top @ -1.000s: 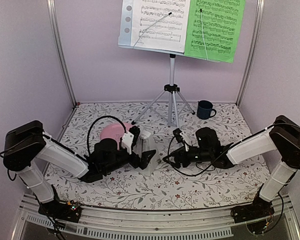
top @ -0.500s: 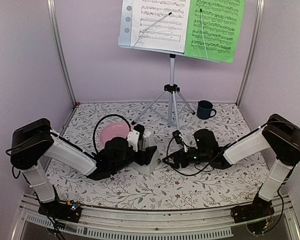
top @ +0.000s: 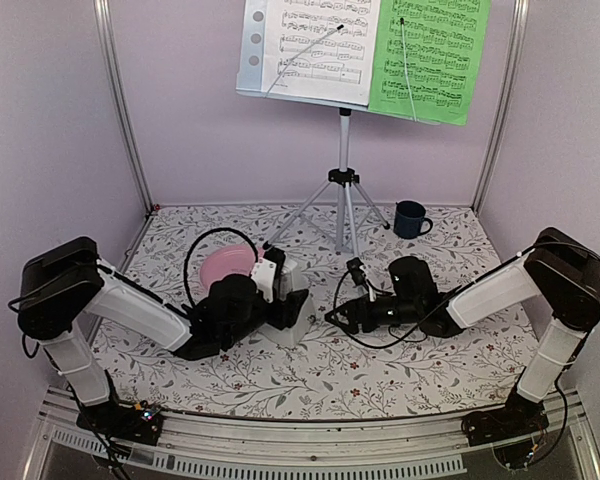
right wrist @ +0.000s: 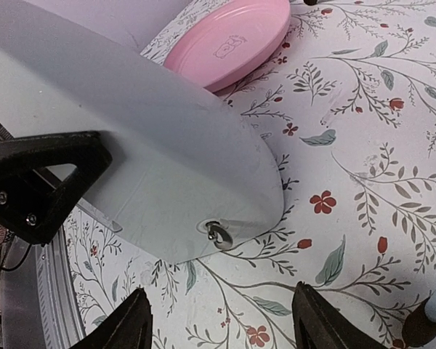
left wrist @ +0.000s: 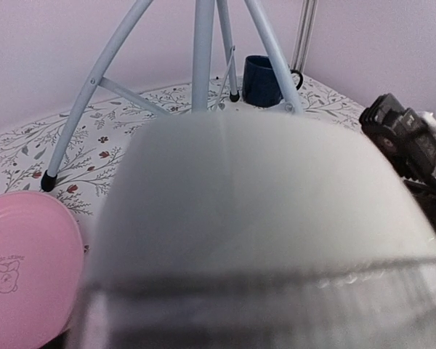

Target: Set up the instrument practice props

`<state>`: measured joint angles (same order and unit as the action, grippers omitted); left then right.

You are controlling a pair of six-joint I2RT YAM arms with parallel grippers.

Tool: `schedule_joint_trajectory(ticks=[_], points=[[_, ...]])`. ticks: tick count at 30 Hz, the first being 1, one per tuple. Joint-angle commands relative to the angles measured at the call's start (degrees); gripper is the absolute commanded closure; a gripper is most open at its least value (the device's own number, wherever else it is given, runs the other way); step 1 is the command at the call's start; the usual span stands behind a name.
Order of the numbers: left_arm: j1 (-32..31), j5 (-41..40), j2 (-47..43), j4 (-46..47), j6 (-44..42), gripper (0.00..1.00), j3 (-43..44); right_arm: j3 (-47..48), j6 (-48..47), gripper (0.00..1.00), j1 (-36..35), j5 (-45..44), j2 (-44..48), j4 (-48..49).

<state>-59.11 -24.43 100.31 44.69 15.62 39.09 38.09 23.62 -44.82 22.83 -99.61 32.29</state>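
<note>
Printed music staves on the white sheet (top: 315,45) and the green sheet (top: 430,55) up on the stand (top: 250,50), notes and any titles too small to read. On the pink plate (left wrist: 43,240), a small stamped bear emblem beneath a line of tiny lettering, not legible. No other words, numbers or brand marks readable.

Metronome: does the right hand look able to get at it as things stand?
Probably yes. The right hand is open and faces the metronome at close range, with only bare tablecloth between them. The left hand's finger sits against one side, leaving the near end free.
</note>
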Motion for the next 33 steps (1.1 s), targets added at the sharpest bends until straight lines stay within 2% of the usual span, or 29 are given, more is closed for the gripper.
schedule_joint_trajectory(ticks=[1, 9, 18, 28, 33], points=[[-0.55, -1.11, -4.68, 8.10, -5.24, 0.66, -2.81, 0.92, 1.66, 0.33, 0.39, -0.20, 1.18, 2.18], [-0.69, 0.45, -9.25, 19.96, -13.18, 0.78, -7.40, 0.76, 3.64, 0.34, 0.43, 2.67, 1.59, 7.62], [-0.83, 6.23, -10.70, 31.01, -17.37, 0.83, -10.09, 0.82, 7.67, 0.38, 0.35, 8.72, -0.77, 15.77], [-1.72, 10.22, -11.34, 34.92, -19.66, 0.86, -9.57, 3.32, 7.86, 0.40, 0.17, 11.25, -1.06, 15.92], [-2.02, 11.24, -11.45, 35.14, -19.94, 0.86, -9.21, 4.65, 8.00, 0.46, -0.14, 11.89, -0.92, 15.83]])
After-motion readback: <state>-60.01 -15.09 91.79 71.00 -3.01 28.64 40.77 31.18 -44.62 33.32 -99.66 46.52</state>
